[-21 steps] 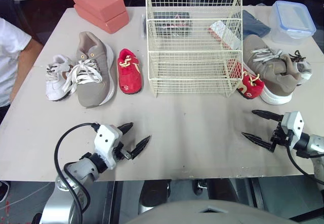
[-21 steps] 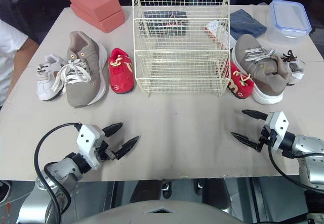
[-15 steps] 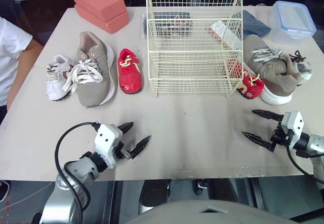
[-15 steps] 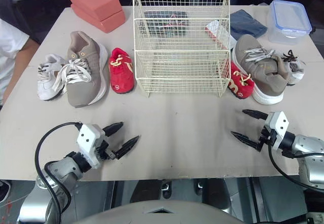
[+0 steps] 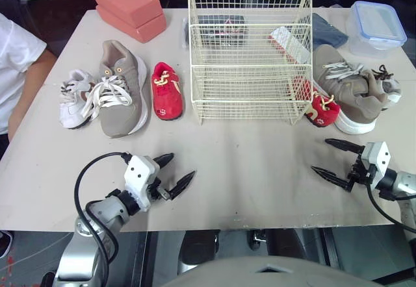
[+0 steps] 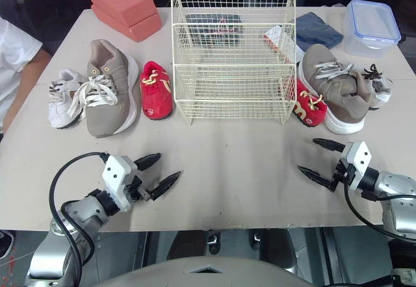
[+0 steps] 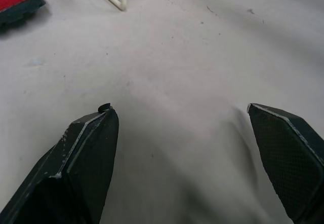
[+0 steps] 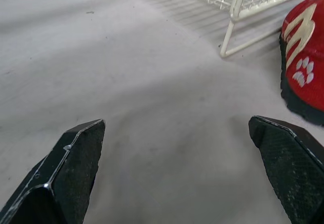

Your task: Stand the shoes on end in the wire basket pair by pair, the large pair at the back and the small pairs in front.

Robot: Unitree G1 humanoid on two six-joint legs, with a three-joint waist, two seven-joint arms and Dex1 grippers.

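An empty cream wire basket [image 5: 247, 47] stands at the table's middle back. To its left lie a small white shoe [image 5: 73, 99], a large taupe sneaker [image 5: 119, 89] and a small red shoe [image 5: 166, 91]. To its right lie a red shoe [image 5: 320, 107], a large taupe sneaker [image 5: 350, 89] and a white shoe [image 5: 390, 87] mostly hidden behind it. My left gripper [image 5: 173, 171] is open near the front left edge. My right gripper [image 5: 334, 159] is open at the front right, a little short of the right-hand red shoe [image 8: 305, 84].
Two salmon blocks [image 5: 128, 8] are stacked at the back left. A clear lidded box [image 5: 377, 24] and a folded blue cloth [image 5: 328, 30] sit at the back right. Dark and white packets [image 5: 220, 27] lie behind the basket. A person's sleeve and arm [image 5: 19, 60] are at the left edge.
My left gripper has shifted slightly right and away from the front edge. The right gripper has barely moved. Shoes and basket are unchanged.
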